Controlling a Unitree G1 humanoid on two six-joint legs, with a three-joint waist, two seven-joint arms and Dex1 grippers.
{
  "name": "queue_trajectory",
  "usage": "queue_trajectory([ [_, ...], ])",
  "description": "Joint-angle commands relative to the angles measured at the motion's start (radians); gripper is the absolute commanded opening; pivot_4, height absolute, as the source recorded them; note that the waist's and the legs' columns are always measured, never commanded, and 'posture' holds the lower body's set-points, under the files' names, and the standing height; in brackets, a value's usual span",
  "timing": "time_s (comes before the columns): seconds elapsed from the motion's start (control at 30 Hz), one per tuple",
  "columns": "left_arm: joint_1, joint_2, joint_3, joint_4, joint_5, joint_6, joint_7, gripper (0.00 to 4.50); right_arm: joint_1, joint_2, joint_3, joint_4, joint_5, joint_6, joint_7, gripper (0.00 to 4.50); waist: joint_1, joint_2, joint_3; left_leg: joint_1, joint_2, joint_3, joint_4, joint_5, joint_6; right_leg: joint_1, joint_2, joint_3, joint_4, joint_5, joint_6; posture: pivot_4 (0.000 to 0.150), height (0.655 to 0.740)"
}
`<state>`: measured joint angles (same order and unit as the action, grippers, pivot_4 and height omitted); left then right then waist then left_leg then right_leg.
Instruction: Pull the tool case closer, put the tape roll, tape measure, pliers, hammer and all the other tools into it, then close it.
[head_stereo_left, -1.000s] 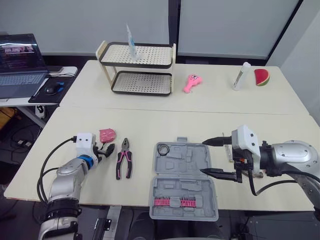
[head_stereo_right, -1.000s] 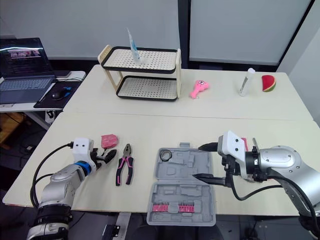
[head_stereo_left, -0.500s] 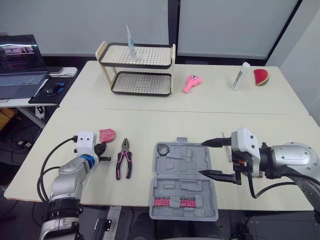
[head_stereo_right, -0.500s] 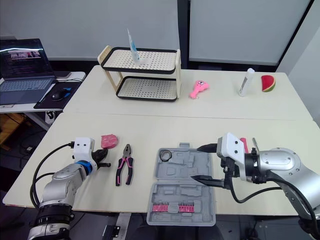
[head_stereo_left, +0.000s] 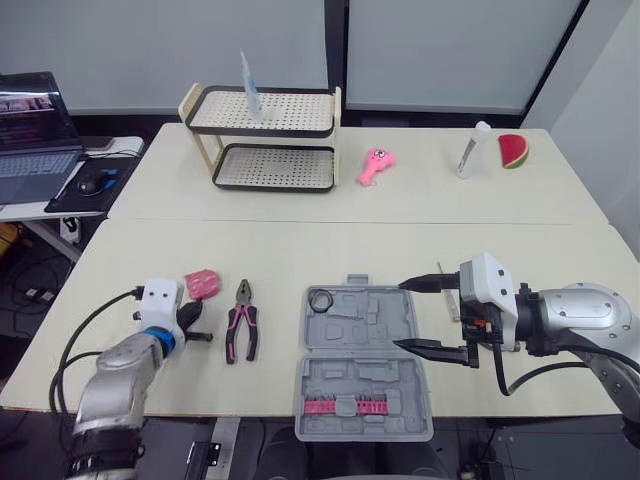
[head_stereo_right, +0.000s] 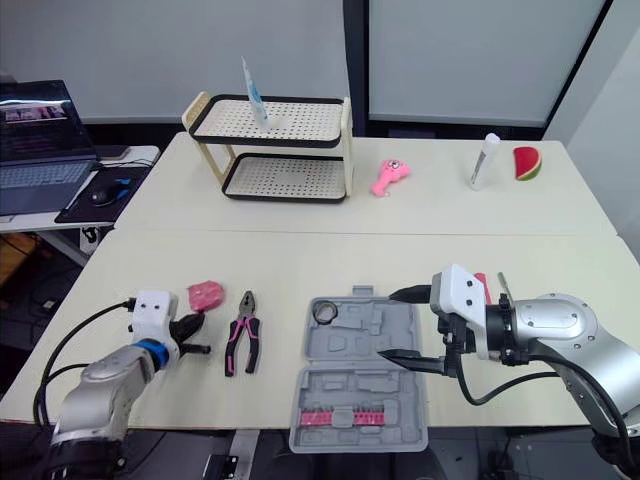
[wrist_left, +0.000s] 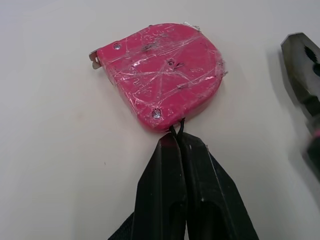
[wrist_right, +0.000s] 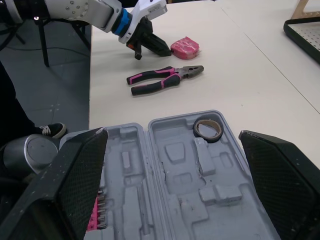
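A pink tape measure (wrist_left: 160, 70) lies on the table left of the pink-handled pliers (head_stereo_left: 241, 330). My left gripper (wrist_left: 178, 137) sits at its near edge, shut, with the tape measure's thin black cord pinched between the fingertips. The grey tool case (head_stereo_left: 365, 365) lies open and flat near the front edge, a tape roll (head_stereo_left: 320, 300) in its far left corner and pink bits in its near half. My right gripper (head_stereo_left: 400, 315) hovers open over the case's right side. A red-handled tool (head_stereo_right: 481, 284) lies partly hidden behind that gripper.
A two-tier rack (head_stereo_left: 265, 135) stands at the back left, with a pink toy (head_stereo_left: 375, 165), a white bottle (head_stereo_left: 468, 150) and a watermelon slice (head_stereo_left: 511, 150) to its right. A laptop (head_stereo_left: 30, 130) sits on a side desk at far left.
My left gripper has gone from open to shut at the tape measure's near edge. The right gripper has stayed open over the case. The camera view has shifted slightly.
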<state>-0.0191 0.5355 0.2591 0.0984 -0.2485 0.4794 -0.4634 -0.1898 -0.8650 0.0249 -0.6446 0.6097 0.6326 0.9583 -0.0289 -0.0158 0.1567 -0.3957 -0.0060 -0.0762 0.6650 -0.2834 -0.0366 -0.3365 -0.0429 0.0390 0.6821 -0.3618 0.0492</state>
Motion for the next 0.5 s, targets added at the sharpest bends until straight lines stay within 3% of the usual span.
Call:
queue_trajectory([
  [0.03, 0.122, 0.053, 0.021, -0.115, -0.038, 0.022, -0.095, 0.04, -0.006, 0.001, 0.001, -0.041, 0.016, -0.001, 0.002, 4.5, 0.0, 0.0, 0.0, 0.0, 0.0, 0.0, 0.0, 0.0, 0.0, 0.0, 0.0, 0.0, 0.0, 0.0, 0.0, 0.15, 0.729],
  [0.27, 0.362, 0.123, 0.057, -0.273, -0.096, 0.027, -0.226, 0.04, -0.007, -0.01, 0.04, -0.067, 0.015, 0.013, 0.02, 4.5, 0.001, 0.001, 0.001, 0.0, 0.0, 0.0, -0.001, 0.0, 0.0, 0.0, -0.001, 0.001, -0.001, 0.0, 0.0, 0.15, 0.729],
  [0.5, 0.478, 0.155, 0.071, -0.311, -0.102, -0.006, -0.297, 0.04, -0.011, -0.014, 0.059, -0.089, 0.017, 0.027, 0.029, 4.5, 0.003, 0.001, 0.001, 0.0, -0.001, 0.001, -0.001, 0.0, 0.0, 0.001, -0.002, 0.0, -0.002, 0.0, 0.0, 0.15, 0.729],
])
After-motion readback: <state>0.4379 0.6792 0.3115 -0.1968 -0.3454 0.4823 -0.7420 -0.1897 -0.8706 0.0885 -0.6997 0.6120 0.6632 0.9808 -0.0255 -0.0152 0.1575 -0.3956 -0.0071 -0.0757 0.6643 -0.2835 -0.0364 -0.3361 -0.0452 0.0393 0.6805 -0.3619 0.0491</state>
